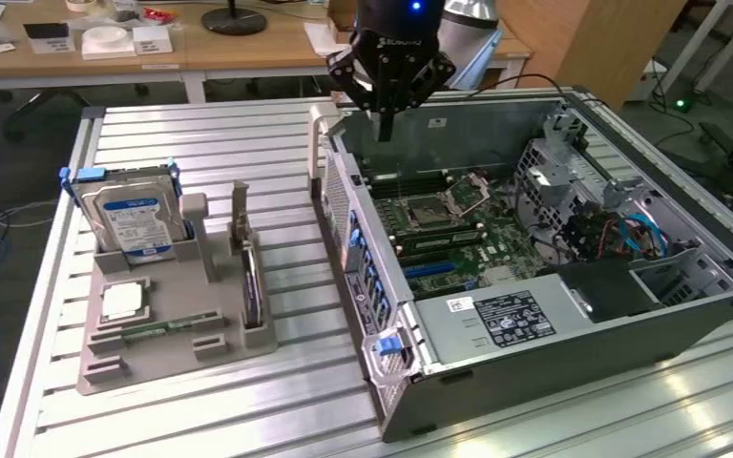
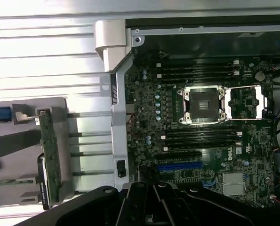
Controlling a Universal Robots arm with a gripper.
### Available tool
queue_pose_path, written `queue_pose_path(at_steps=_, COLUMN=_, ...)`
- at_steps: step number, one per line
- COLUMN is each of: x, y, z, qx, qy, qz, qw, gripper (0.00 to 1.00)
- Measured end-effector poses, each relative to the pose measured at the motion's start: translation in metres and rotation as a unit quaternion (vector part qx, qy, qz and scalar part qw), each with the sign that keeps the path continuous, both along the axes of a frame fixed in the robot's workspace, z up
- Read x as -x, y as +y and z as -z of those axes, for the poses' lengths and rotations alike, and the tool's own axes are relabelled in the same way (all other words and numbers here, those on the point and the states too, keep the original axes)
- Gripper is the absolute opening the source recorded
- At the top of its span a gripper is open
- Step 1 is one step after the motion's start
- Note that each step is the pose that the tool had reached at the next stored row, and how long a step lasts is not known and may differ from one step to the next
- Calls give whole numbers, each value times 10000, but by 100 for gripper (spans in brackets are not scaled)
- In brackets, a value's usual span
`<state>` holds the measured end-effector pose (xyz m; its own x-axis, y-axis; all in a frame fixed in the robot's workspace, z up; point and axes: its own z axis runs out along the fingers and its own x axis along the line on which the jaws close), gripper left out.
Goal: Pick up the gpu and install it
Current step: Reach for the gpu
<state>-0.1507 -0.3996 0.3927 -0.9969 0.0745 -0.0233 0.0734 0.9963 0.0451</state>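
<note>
Over the open computer case, claw first, then outward:

- Gripper (image 1: 386, 132) (image 2: 154, 193): hangs point-down from the arm, above the case's far corner. Its fingers are pressed together into one dark stub with nothing between them, and they touch nothing.
- Computer case (image 1: 380, 315): a tower lying on its side with the panel off, interior facing up.
- Motherboard (image 1: 469, 250) (image 2: 144, 117): a dark green board lying flat on the case floor, below the gripper.
- CPU socket (image 1: 465, 197) (image 2: 203, 104): a metal frame, its retaining plate swung open just beside it; black memory slots run along both sides.
- Blue expansion slot (image 2: 180, 166): on the motherboard, near the gripper's body in the wrist view.
- Power supply (image 1: 507, 320): a grey box with a black label, at the near end of the case.
- Fixture tray (image 1: 150, 358) (image 2: 17, 141): a grey moulded holder on the table, to the exterior view's left of the case.
- Gpu (image 1: 249, 277) (image 2: 50, 150): stands on edge in the tray's slot nearest the case (green board edge and black fan visible from the wrist), well apart from the gripper.
- Hard drive (image 1: 135, 221): silver with a blue-white label, upright at the tray's far end.
- Memory stick (image 1: 163, 329): slim and green, standing on its long edge in the tray.
- Table (image 1: 214, 143): a ribbed aluminium surface bearing the tray and case.
</note>
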Motion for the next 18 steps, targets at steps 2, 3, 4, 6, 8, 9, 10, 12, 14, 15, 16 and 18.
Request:
queue_pose_path(at_steps=2, x=51, y=-1, z=1, qx=0, qy=0, qz=-1, qw=10000, gripper=11)
queue_pose_path(at_steps=3, x=74, y=-2, z=1, qx=0, qy=0, qz=-1, qw=10000, gripper=11)
queue_pose_path(at_steps=4, x=99, y=-3, z=2, qx=0, qy=0, qz=-1, qw=10000, gripper=11)
queue_pose_path(at_steps=6, x=140, y=-4, z=4, qx=0, qy=0, qz=-1, qw=10000, gripper=11)
queue_pose_path(at_steps=8, x=173, y=-6, z=5, qx=0, qy=0, qz=-2, qw=10000, gripper=11)
queue_pose_path(at_steps=9, x=191, y=-7, z=6, qx=0, qy=0, qz=-2, qw=10000, gripper=11)
queue_pose_path(at_steps=10, x=213, y=-8, z=7, qx=0, qy=0, qz=-3, qw=10000, gripper=11)
queue_pose_path(at_steps=12, x=247, y=-9, z=8, qx=0, qy=0, qz=-3, qw=10000, gripper=11)
queue_pose_path(at_steps=14, x=278, y=-12, z=9, qx=0, qy=0, qz=-4, qw=10000, gripper=11)
queue_pose_path(at_steps=15, x=290, y=-15, z=9, qx=0, qy=0, qz=-9, qw=10000, gripper=11)
queue_pose_path(at_steps=16, x=302, y=-21, z=9, qx=0, qy=0, qz=-25, qw=10000, gripper=11)
queue_pose_path(at_steps=18, x=323, y=-33, z=10, qx=0, qy=0, qz=-78, qw=10000, gripper=11)
